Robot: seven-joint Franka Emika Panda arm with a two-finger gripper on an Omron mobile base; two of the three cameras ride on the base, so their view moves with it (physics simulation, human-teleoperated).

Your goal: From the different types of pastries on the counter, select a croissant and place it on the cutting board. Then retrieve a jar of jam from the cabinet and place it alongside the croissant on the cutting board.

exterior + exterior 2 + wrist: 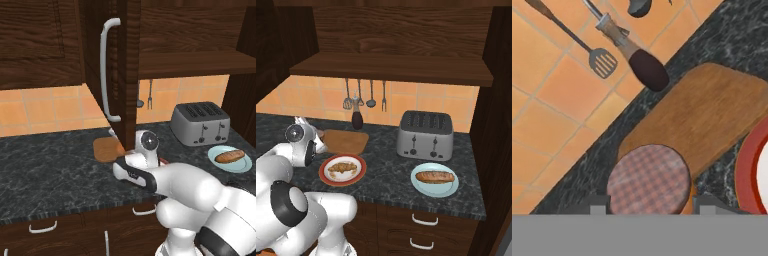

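In the hand view the jar of jam [648, 176], with its pink checked lid, sits between the two fingertips of my gripper [650, 204], which is shut on it. It hangs over the near end of the wooden cutting board [704, 117] [347, 141] [105, 149]. Beside the board, the croissant [343, 168] lies on a red-rimmed white plate [358, 178] [747, 170] on the dark counter [387, 175]. The cabinet door [127, 60] stands open, its white bar handle [104, 70] facing me. My hand is low at the board's left side, behind the wrist in the right base view.
A dark bottle [357, 120] [648, 69] stands against the tiled wall behind the board, under hanging utensils [359, 95]. A silver toaster [424, 135] [200, 123] is to the right. In front of it a long roll [435, 176] lies on a pale blue plate [448, 188].
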